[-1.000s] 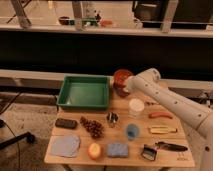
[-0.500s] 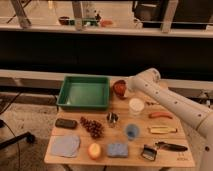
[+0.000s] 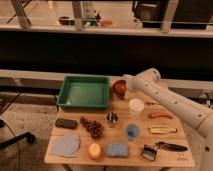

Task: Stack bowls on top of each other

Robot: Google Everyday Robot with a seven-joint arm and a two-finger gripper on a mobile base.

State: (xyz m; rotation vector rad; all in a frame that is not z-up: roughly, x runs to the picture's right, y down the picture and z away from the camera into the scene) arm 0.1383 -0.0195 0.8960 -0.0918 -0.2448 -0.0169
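An orange-red bowl (image 3: pixel 118 88) sits at the back of the wooden table (image 3: pixel 150 159), just right of the green tray. My gripper (image 3: pixel 126 90) is at the end of the white arm (image 3: pixel 165 100), which reaches in from the right. It hangs right against the bowl's right rim and hides part of it. The gripper is open, and I cannot tell whether it touches the bowl. A dull purple-grey folded cloth (image 3: pixel 66 145) lies at the front left corner, far from the gripper.
The green tray (image 3: pixel 67 90) takes up the back left. A white round container (image 3: pixel 136 106) stands under the arm, with a small blue cup (image 3: pixel 132 131) in front of it. Grapes (image 3: pixel 92 127), a sponge (image 3: pixel 117 149), an orange fruit (image 3: pixel 94 150) and utensils lie around.
The gripper has opened slightly more beside the orange-red bowl, and less of the bowl shows and it looks a little lower. Everything else on the table is unchanged.
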